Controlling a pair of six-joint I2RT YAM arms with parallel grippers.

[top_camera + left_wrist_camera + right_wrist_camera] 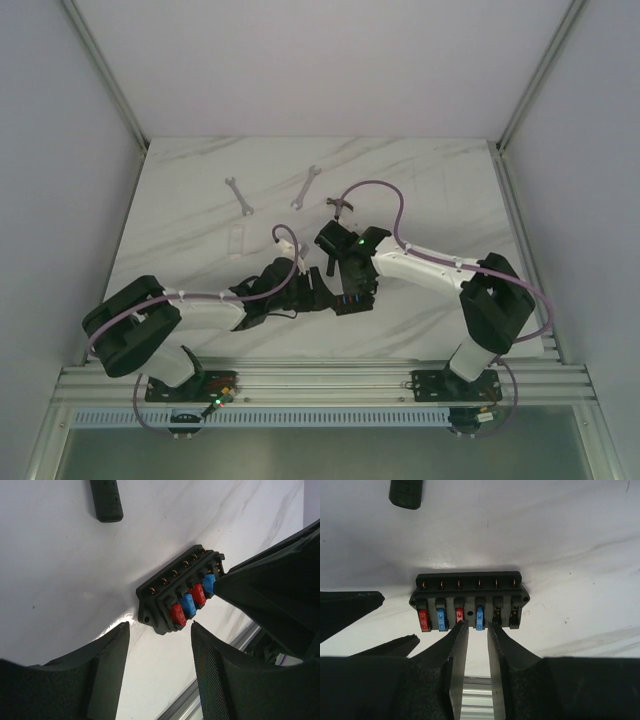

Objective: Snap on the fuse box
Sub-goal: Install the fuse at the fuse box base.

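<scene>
The black fuse box (pixel 469 600) lay flat, red-blue-red-blue fuses (pixel 441 620) filling four slots (pixel 506 615), its two 3 o'clock slots bare, the right gripper (pixel 477 625) slightly parted, the left gripper (pixel 159 626) spread wide.

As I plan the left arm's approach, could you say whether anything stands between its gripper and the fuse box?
The right gripper partly does, at the box's far end; the left gripper faces the fuse box directly. The right gripper sits at the box's fuse row.

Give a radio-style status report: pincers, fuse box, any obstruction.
Left pincer open, fuse box just ahead. Right pincer narrowly open, tips at its fuse row, partly in the left's way. Box flat on table, two slots empty. Black handle beyond, clear.
</scene>
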